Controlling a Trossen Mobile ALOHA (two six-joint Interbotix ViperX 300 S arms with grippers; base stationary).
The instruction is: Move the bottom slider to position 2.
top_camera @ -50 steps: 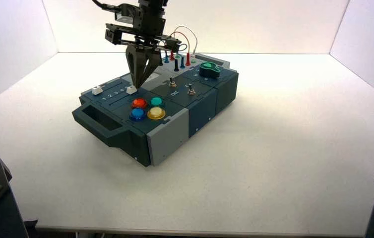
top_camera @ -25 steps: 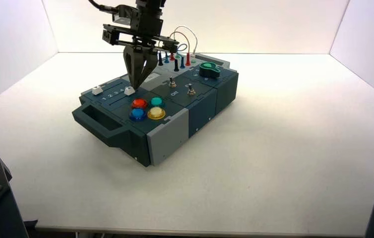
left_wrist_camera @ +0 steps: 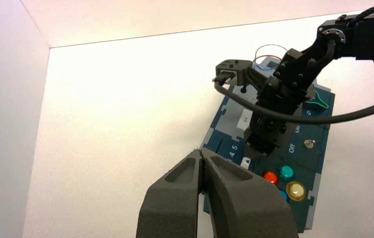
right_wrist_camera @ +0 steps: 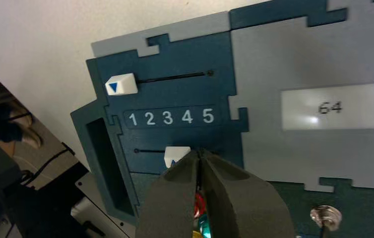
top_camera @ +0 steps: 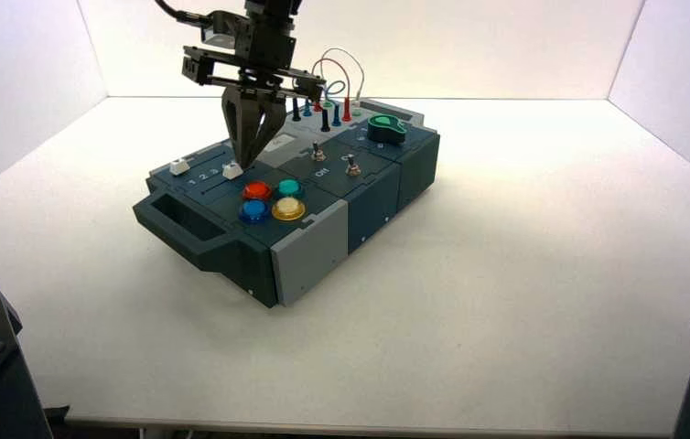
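The bottom slider (right_wrist_camera: 176, 154), a small white knob, sits in its slot below the digit row, about between 3 and 4. Position 3 is the printed digit to its side, toward the box's handle. My right gripper (right_wrist_camera: 200, 151) is shut, its tips against the knob's side that faces 5. In the high view the right gripper (top_camera: 242, 163) points down at the bottom slider (top_camera: 231, 170). The other slider (right_wrist_camera: 121, 85) rests at the 1 end. My left gripper (left_wrist_camera: 202, 152) is shut and empty, held off the box's side.
The dark blue box (top_camera: 314, 247) stands turned on the white table. Red (top_camera: 256, 190), teal (top_camera: 289, 187), blue (top_camera: 253, 210) and yellow (top_camera: 288, 208) buttons lie beside the sliders. Two toggle switches (top_camera: 319, 153), a green knob (top_camera: 385, 128) and plugged wires (top_camera: 337, 82) stand behind. A display (right_wrist_camera: 336, 106) reads 64.
My right gripper has moved along the slot toward the box's handle end, and the bottom slider has slid with it, from near 5 toward the lower digits.
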